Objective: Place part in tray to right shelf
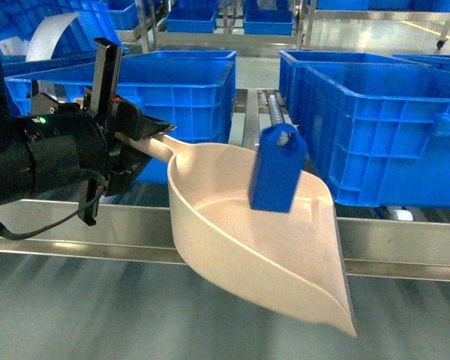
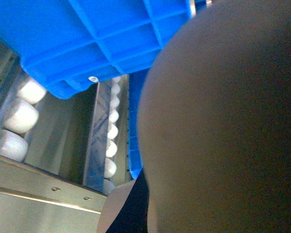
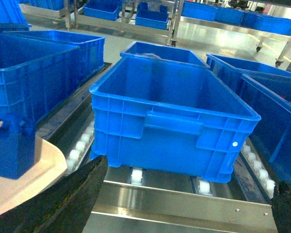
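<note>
The left gripper pinches the thin handle of the pale beige tray, holding it out just in front of the right shelf's shiny front rail. To the right of the handle, in the scoop's hollow, the small blue part stands upright against the tray's raised far side, its looped top below the rims of the large blue crates behind the rail.

The tray looks like stiff, light, smooth moulded plastic, so the part could well slide or topple if the scoop tips; the handle, already gripped, seems the sensible hold, with the mouth kept level or slightly raised. The part itself appears a hard, light block, and its arched loops or flat flanks would offer the surest purchase.

From the right wrist camera, the right gripper's dark fingers frame a gap over the rail, spread and holding nothing, right of the tray.

No brand, label or legible writing shows anywhere.
</note>
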Controlling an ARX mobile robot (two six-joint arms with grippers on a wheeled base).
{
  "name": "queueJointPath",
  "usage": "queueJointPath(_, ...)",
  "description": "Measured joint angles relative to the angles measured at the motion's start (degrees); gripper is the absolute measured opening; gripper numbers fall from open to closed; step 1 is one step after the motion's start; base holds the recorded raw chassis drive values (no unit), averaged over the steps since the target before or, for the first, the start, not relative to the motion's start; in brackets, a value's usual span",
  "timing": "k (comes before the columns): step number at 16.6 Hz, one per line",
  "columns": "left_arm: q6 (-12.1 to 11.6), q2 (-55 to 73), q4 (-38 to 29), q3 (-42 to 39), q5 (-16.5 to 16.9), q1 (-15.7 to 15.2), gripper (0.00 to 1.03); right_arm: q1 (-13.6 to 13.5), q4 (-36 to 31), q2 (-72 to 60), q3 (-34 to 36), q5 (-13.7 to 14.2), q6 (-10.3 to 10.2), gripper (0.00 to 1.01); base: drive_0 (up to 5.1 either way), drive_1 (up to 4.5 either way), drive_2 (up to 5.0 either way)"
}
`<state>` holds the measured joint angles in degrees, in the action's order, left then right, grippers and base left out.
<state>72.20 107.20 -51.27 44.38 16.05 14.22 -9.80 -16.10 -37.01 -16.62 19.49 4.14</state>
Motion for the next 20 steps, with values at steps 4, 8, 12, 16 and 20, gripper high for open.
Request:
queueJointPath(4,4.0,-6.4,-3.6,-3.8,-1.0,-0.5,0.15,0.0,0.0,0.0,0.0,0.0,0.0,0.98,0.0,0.00,0.0)
queueJointPath(8,5.5,-15.5,0.8,-1.9,-4.5,-6.3,0.15,0.0,0.0,0.0,0.0,0.0,0.0,0.98,0.0,0.00,0.0)
queueJointPath(12,6.0,-20.9,7.6,3.8,-8.5,-9.6,0.15,0.0,0.0,0.0,0.0,0.0,0.0,0.98,0.0,0.00,0.0)
queueJointPath(16,1.0,-18.0,18.6,16.3,-21.1,-17.4,0.15,0.0,0.0,0.0,0.0,0.0,0.0,0.98,0.0,0.00,0.0)
queueJointPath(20,-13.3,-3.7,30.8,37.7,-42.2,-13.8,0.15,0.0,0.0,0.0,0.0,0.0,0.0,0.98,0.0,0.00,0.0)
